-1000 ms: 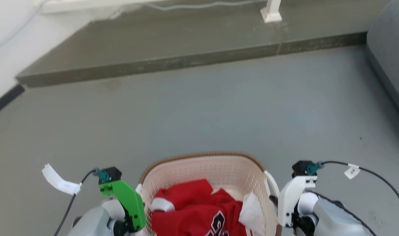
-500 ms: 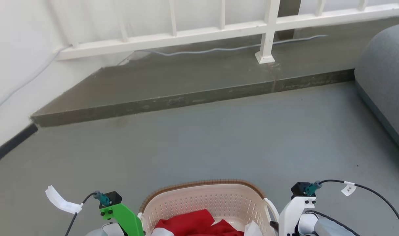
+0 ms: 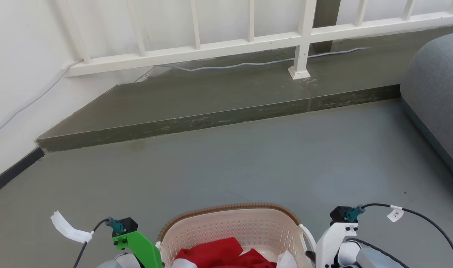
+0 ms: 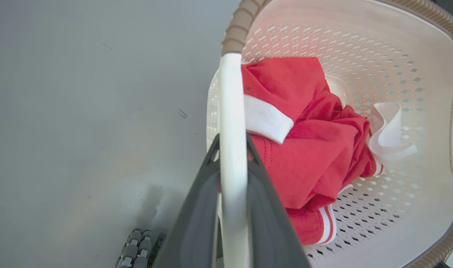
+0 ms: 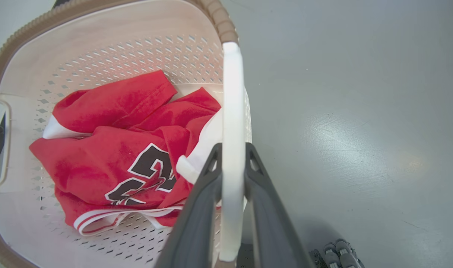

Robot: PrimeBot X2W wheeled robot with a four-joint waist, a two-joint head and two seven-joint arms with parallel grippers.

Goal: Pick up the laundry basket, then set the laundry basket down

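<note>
The basket (image 3: 230, 227) hangs between the two arms at the near edge of the head view, over the grey floor (image 3: 249, 160) and well short of the step (image 3: 211, 100). The left pincer (image 4: 232, 142) is clamped on the left handle (image 4: 232, 104), and the right pincer (image 5: 233, 149) is clamped likewise on the right handle (image 5: 232, 104), fingers tight on each white bar. A red jersey (image 5: 111, 160) lies crumpled inside.

Judging by both handles standing up and the shadow on the floor, the basket is lifted and setting down comes next.

The bars are smooth and thin, so they could slide through the fingers if the grip eases early. If one arm lowers faster, the basket would tilt and the jersey slump to one side. The robot's own wheels (image 5: 334, 253) show just below, so a descent too close in may land the basket on them.
</note>
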